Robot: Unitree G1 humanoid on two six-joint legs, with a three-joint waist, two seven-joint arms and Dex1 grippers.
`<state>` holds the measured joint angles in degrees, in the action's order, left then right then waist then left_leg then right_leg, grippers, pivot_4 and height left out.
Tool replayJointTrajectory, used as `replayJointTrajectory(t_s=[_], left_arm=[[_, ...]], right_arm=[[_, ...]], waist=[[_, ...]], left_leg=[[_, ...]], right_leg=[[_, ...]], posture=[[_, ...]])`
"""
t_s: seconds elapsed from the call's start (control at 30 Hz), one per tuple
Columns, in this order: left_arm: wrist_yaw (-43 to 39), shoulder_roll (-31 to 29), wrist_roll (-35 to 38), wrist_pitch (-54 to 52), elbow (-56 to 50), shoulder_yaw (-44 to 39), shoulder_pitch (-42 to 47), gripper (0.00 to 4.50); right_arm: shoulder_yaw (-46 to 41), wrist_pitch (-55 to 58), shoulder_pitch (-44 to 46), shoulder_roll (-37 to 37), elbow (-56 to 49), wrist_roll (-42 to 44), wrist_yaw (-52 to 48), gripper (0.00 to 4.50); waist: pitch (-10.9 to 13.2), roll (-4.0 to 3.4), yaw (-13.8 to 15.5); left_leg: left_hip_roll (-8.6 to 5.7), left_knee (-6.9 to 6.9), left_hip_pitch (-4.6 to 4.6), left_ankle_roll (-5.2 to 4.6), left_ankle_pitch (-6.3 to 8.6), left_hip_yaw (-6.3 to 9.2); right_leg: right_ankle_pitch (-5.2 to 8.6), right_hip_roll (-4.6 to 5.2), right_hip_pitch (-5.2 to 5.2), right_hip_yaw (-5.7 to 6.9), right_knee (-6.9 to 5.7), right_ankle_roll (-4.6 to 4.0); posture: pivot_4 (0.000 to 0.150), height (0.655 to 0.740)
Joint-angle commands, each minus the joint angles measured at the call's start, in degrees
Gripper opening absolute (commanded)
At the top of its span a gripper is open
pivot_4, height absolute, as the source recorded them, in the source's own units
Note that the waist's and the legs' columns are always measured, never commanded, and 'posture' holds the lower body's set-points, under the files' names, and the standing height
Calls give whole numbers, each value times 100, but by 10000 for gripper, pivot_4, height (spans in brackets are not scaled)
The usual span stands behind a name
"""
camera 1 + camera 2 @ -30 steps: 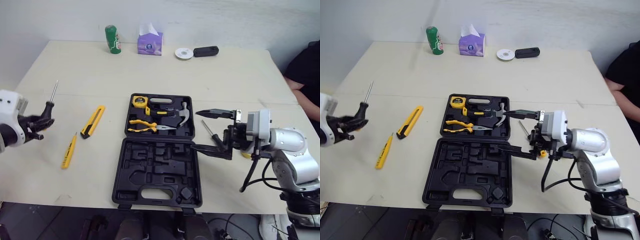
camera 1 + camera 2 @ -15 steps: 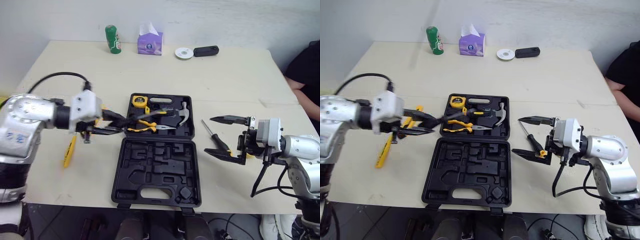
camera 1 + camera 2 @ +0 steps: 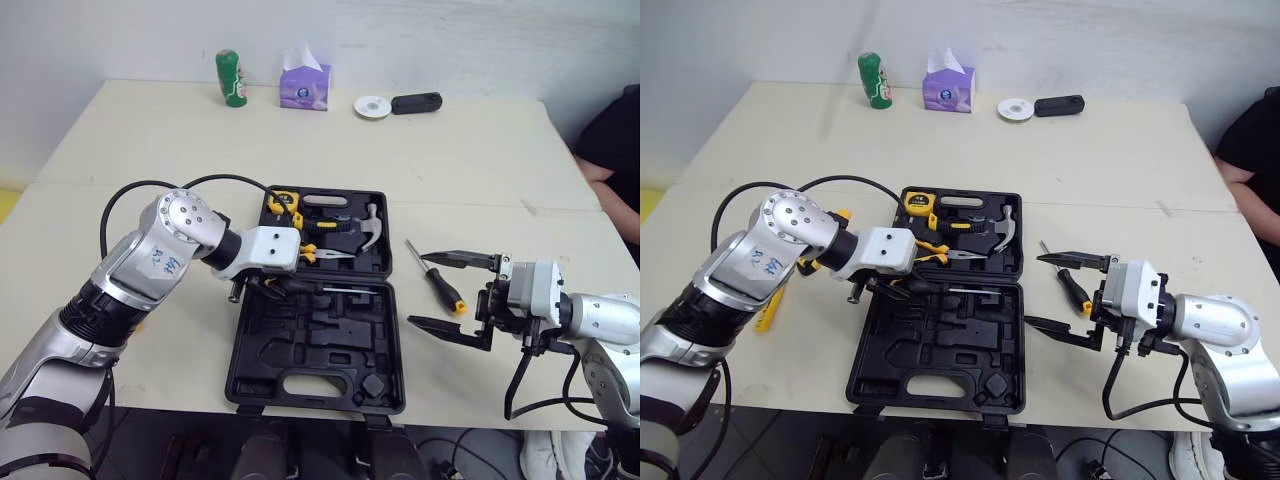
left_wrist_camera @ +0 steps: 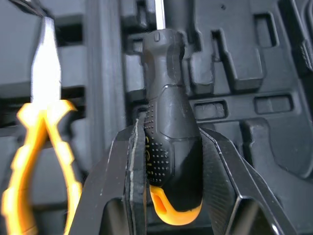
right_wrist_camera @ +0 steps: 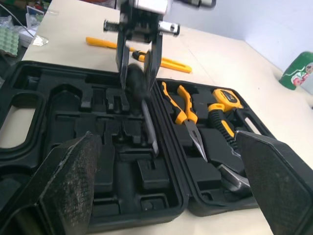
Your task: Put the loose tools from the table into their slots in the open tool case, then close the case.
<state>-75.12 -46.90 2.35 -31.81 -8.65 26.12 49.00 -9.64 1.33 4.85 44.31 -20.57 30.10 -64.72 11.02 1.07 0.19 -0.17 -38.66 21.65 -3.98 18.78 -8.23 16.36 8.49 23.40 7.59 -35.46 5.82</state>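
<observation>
The open black tool case (image 3: 262, 392) lies in the middle of the table. Its far half holds a tape measure (image 3: 280, 203), yellow-handled pliers (image 3: 322, 255) and a hammer (image 3: 366, 228). My left gripper (image 3: 268, 286) is shut on a black-handled screwdriver (image 4: 171, 122), held low over the near half beside the hinge, shaft pointing right. My right gripper (image 3: 418, 290) stands open to the right of the case. A second black-and-orange screwdriver (image 3: 438, 278) lies on the table between its fingers. A yellow utility knife (image 5: 168, 63) and a yellow tester (image 3: 765, 318) lie left of the case.
A green can (image 3: 230, 78), a tissue box (image 3: 305, 85), a white disc (image 3: 371, 105) and a black object (image 3: 413, 101) stand along the far edge. A person in black (image 3: 615, 140) sits at the right edge.
My left arm swung in from the table's left side and brought the screwdriver down over the case. My right gripper drew back to the right, staying open.
</observation>
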Motion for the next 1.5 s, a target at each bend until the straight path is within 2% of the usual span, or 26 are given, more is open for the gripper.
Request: replayJointTrajectory(t_s=[0.03, 0.1, 0.3, 0.37, 0.5, 1.03, 1.5], left_arm=[[41, -146, -322, -71, -227, 33, 64, 11185], [140, -245, -550, -391, -355, 89, 52, 11185], [-7, -156, -581, -681, -839, 229, 76, 11185], [152, -163, -932, -467, -770, 409, 73, 11185], [267, -37, -1112, -528, -764, 468, 108, 11185], [348, 189, -1501, -294, -261, 556, 174, 11185], [166, 282, -1592, -280, -287, 599, 184, 11185]], right_arm=[[-114, -13, -158, 6, -308, -48, 156, 45000], [-84, -5, -190, -7, -363, -58, 223, 45000], [-41, -6, -219, -29, -425, -78, 324, 45000], [-41, -27, -218, -45, -437, -67, 346, 45000], [-49, -39, -252, -49, -453, -61, 357, 45000], [-37, -42, -377, -98, -534, -103, 485, 45000], [-20, -61, -423, -136, -568, -125, 523, 45000]], waist=[[0, 0, 1], [0, 0, -13], [0, 0, 7], [0, 0, 12], [0, 0, 32], [0, 0, 116], [0, -1, 116]], left_leg=[[0, -1, 0, 0, 0, 0], [0, -4, 0, 0, 0, 1], [2, -23, 4, -4, 7, 6], [3, -32, 11, -5, 9, 13], [3, -40, 21, -6, 9, 17], [2, -49, 31, -8, 9, 29], [2, -54, 30, -10, 8, 31]], right_leg=[[0, 0, 0, 0, 0, 0], [0, 0, 0, 0, -2, 0], [0, 2, -2, 0, -7, 0], [0, 1, -3, 2, -6, 0], [0, 0, -1, 6, -8, 0], [0, -1, -1, 17, -8, 0], [0, -2, -2, 17, -14, 0]], posture=[[1500, 7400], [1500, 7400], [1500, 7400], [1500, 7400], [1500, 7400], [1500, 7400], [1500, 7400]])
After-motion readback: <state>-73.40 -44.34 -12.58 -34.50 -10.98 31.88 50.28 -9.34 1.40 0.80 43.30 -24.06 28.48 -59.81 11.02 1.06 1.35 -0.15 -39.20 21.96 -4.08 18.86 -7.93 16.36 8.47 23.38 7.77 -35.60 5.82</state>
